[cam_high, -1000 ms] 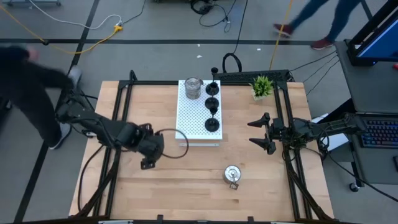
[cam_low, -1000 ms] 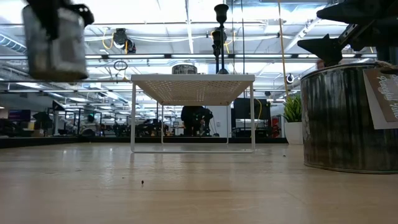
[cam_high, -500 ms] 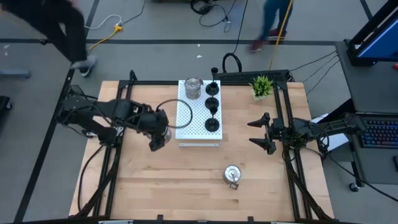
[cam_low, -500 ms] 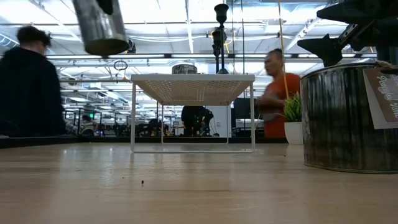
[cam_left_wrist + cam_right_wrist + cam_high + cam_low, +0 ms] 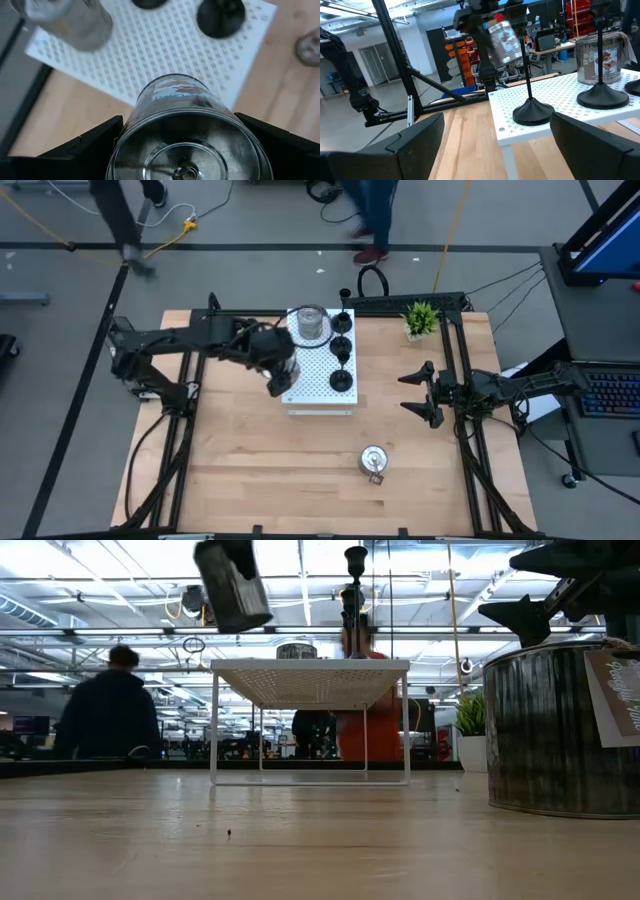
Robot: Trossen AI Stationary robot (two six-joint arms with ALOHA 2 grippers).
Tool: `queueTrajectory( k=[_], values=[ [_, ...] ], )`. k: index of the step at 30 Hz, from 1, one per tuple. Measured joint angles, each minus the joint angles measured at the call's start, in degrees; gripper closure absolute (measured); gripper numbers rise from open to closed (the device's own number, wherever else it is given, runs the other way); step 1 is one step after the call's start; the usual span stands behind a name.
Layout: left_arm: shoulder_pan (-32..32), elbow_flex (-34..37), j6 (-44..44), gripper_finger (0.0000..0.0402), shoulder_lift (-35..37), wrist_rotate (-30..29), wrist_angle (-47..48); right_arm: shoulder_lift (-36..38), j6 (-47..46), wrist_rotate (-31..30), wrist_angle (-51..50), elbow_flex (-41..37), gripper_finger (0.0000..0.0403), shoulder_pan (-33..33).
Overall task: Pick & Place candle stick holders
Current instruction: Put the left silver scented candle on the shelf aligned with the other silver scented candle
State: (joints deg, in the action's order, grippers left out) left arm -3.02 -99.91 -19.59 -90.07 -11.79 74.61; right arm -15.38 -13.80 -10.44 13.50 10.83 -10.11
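The silver holder (image 5: 285,368) in play is a shiny tin held tilted in the air over the white perforated board's (image 5: 312,385) 9 o'clock edge, clamped between the fingers of the left tool (image 5: 280,370); in the left wrist view its body (image 5: 186,135) fills the gap between the two dark fingers (image 5: 90,145). A second silver holder (image 5: 311,323) stands on the board at 11 o'clock. Three black holders (image 5: 341,353) stand in a row along the board's 3 o'clock side. The third silver holder (image 5: 374,461) sits alone on the wooden worktop (image 5: 240,480) toward 5 o'clock, well apart from the board.

The board is a raised platform on thin legs (image 5: 310,671). A green plant (image 5: 421,317) stands at 1 o'clock. The right tool (image 5: 418,393) waits at 3 o'clock, spread wide and empty. Bare wood lies open across the 6 to 8 o'clock part. People (image 5: 110,715) show in the room beyond.
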Motion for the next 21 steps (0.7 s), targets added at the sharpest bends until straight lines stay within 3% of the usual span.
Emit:
queueTrajectory(
  k=[8, 21],
  values=[
    [-4.0, -7.1, 7.5, 0.0041, -8.8, -1.8, -0.1, 0.0, 0.0, 0.0, 0.0, 0.0, 0.0044, 0.0],
    [-9.0, -7.7, 14.6, 0.0041, -12.5, -0.7, -7.7, 0.0, 0.0, 0.0, 0.0, 0.0, 0.0045, 0.0]
  ],
)
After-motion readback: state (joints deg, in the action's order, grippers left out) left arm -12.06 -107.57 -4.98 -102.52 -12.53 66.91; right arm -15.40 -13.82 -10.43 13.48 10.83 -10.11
